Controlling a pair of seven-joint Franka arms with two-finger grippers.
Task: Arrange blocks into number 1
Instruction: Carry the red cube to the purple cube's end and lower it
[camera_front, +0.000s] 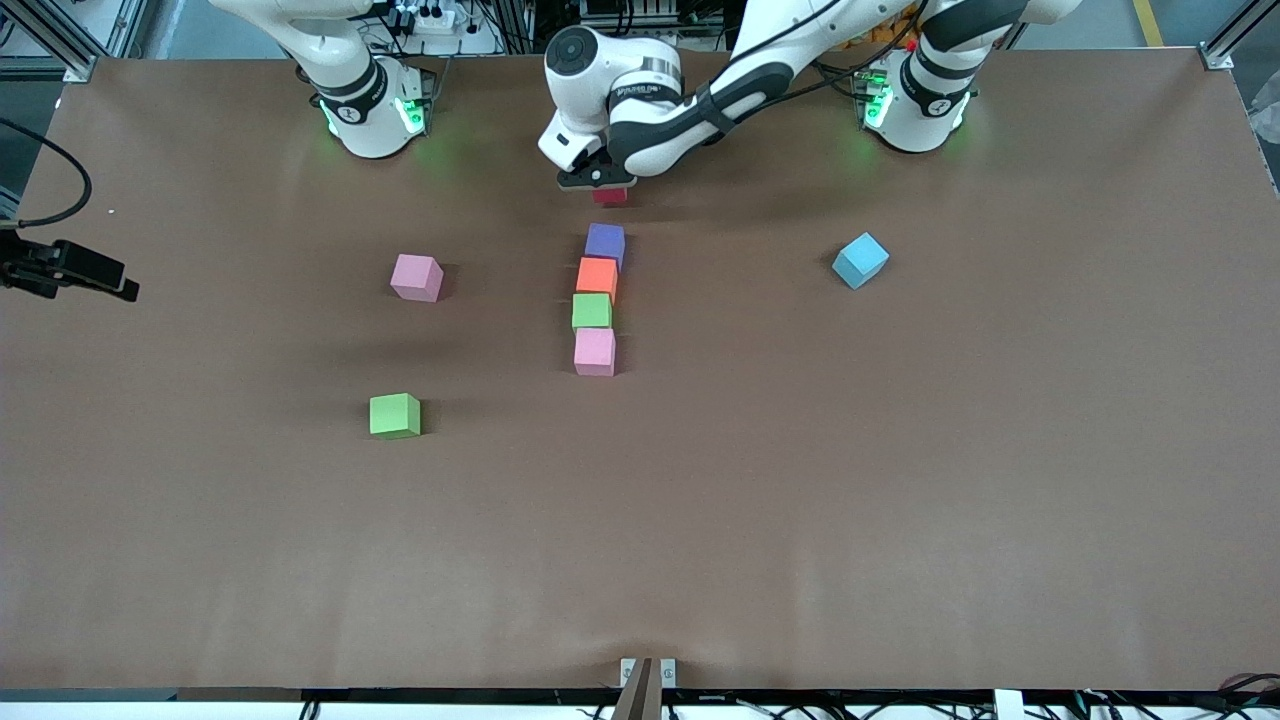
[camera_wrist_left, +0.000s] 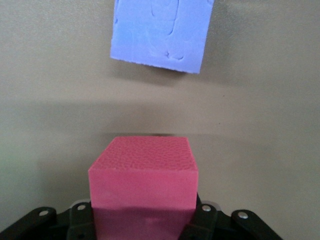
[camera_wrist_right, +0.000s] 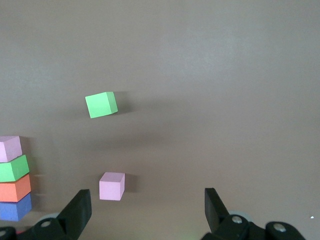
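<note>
Your left gripper grips the red block at upper centre of the front frame, just above the column.

You see four touching blocks run down mid-frame: purple block, orange block, green block, pink block. A second pink block sits centre-left, a second green block below it, and the light blue block centre-right. Your right gripper shows at the far left of the front frame, fingers spread wide and holding nothing, over bare table near that pink block.
</note>
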